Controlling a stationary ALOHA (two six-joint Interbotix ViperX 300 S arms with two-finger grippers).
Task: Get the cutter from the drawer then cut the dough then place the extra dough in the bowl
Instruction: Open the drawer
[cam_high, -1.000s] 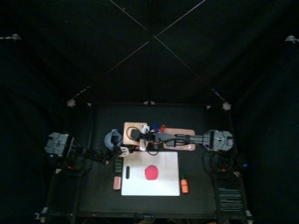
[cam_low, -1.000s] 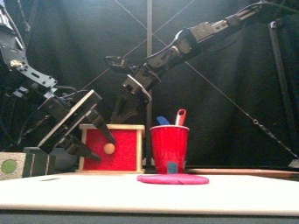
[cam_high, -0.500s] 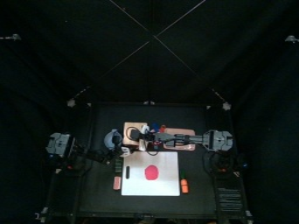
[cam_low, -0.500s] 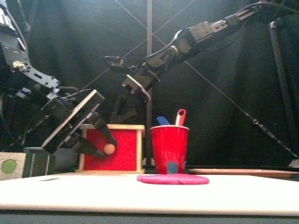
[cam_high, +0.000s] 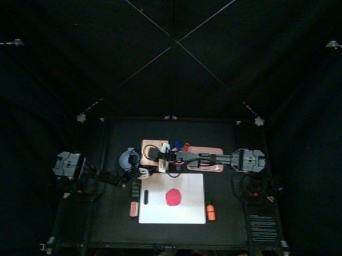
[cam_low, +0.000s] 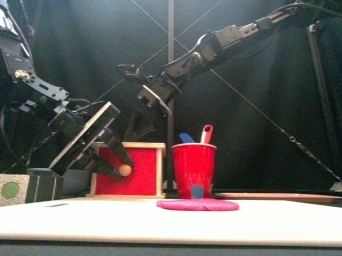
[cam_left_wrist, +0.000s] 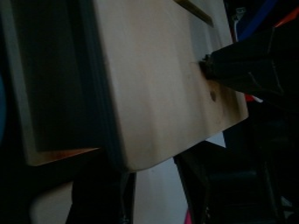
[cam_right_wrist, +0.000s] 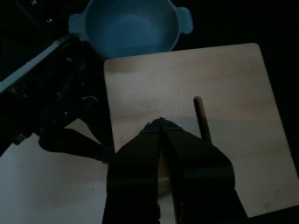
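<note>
Field notes, big to small.

- White board (cam_high: 201, 190): lies flat at the front of the table. It carries the dough and is your cutting surface.
- Wooden box (cam_right_wrist: 233, 96): sits at the back, left of centre. The right gripper (cam_right_wrist: 159, 128) comes down from above with its jaws pinched together, the tip on the lid beside the slot. You are probably pinning the box so it won't slide.
- Bowl (cam_right_wrist: 128, 28): empty, just left of the box.
- Red cup (cam_low: 194, 170): stands just right of the box, knives upright in it.
- Drawer front (cam_low: 143, 178): looks flush with the box, so I judge the drawer not yet drawn.
- Dough (cam_low: 198, 205): a flat uncut pink disc in front of the cup.
- Left gripper (cam_low: 118, 162): reaches in at the knob (cam_low: 124, 170). You cannot tell from here whether it has closed on it.
- Cutter: not visible, presumably inside the drawer.

Handling, as judgement: expect the cutter to be light, stiff and slick, so take it by the wire handle and keep it level. The dough should be soft. The trimmed ring will likely sag or tear, so pinch it gently at one edge.
</note>
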